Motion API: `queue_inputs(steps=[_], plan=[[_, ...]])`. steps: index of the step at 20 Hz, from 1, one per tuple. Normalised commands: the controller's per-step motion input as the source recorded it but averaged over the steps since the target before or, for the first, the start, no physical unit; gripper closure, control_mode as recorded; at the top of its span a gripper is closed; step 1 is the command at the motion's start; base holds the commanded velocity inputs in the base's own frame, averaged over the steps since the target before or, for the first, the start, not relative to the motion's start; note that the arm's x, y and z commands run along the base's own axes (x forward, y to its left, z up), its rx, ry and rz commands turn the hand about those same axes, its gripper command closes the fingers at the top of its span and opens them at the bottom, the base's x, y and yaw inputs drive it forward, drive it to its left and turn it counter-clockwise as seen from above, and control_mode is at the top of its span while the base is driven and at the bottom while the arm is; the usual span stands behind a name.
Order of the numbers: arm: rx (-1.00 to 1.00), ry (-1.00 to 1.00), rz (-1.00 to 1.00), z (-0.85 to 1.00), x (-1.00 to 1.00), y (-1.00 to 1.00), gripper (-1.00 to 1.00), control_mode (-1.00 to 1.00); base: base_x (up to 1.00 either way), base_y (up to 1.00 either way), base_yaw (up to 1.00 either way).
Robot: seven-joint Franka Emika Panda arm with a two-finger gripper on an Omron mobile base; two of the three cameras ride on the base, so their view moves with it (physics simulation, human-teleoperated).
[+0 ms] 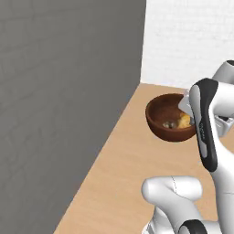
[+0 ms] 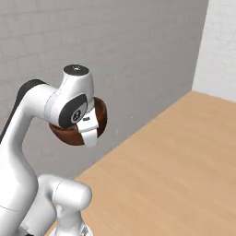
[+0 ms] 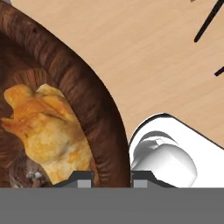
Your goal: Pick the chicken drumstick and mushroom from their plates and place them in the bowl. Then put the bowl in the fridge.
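On the left of the left base view I have a grey brick wall (image 1: pixel 64 100) of the room, not the fridge. To the right of it is the wooden floor (image 1: pixel 123 183), and above this floor the bowl (image 1: pixel 168 118) hangs in the air, carried by my arm.

In the hand view the gripper (image 3: pixel 112 177) is clamped on the bowl's rim: one finger is inside the wall and the other outside, with the brown wall between them. Inside the bowl lies the chicken drumstick (image 3: pixel 50 131), golden and close to the inner finger. The mushroom (image 3: pixel 24 173) is a small grey-brown lump beside it at the bottom. So both foods are loaded, and I judge that what is left is to carry the bowl to the fridge.

To do this step well, I would keep the bowl level. In the left base view it looks a little tipped toward the camera, and a grip on one side of the rim lets it swing. I would drive the base slowly, with no quick turns of the wrist, so that the drumstick does not slide out.

In the right base view the bowl is near the grey wall, half hidden behind the wrist. I would keep it clear of that wall.
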Motion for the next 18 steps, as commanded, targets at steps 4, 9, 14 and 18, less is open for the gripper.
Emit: queue_inputs(steps=[4, 9, 14, 18], plan=[[0.00, 0.00, 0.00, 0.00, 0.00, 0.00, 1.00, 1.00, 0.00, 0.08, -1.00], [0.00, 0.00, 0.00, 0.00, 0.00, 0.00, 1.00, 1.00, 0.00, 0.17, -0.93], [0.00, 0.00, 0.00, 0.00, 0.00, 0.00, 1.00, 1.00, 0.00, 0.30, -0.87], [0.00, 0.00, 0.00, 0.00, 0.00, 0.00, 1.00, 1.00, 0.28, 0.74, -0.65]])
